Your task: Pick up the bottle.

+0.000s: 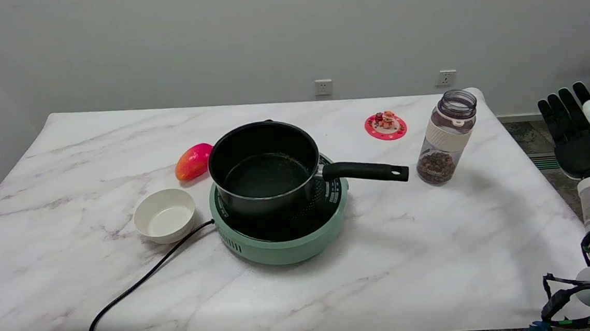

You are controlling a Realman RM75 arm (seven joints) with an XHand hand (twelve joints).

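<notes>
**Bottle stands at the right side of the table, hand off to the side and empty**

Going from left to right on the white marble table (73,264). A black cable (142,282) comes up from the near edge and runs to the green cooker. Next is a white bowl (164,216), empty, just beside the cooker's left side. Behind the bowl, a bit farther back, lies a red-orange mango (193,161), near the pot's left wall.

In the middle is the green cooker (282,239), w/ a black pot (264,168) standing on it. The pot is upright and has nothing inside. Its handle (365,171) points to the right, approx. toward the bottle's base, but the two are apart.

Behind the handle, toward the far edge, there is a small red round coaster (386,127) w/ little figures on top; I cannot tell what they are.

The bottle (447,137) stands right of the handle's tip, near the table's right edge. It is clear, w/ a white band around the middle, no cap, and some dark brown contents at the bottom. It leans slightly in the view.

At the far right, off the table's edge, is the right hand (578,132). Its fingers are straight and pointing up, spread apart, holding nothing. It is well apart from the bottle.
</notes>
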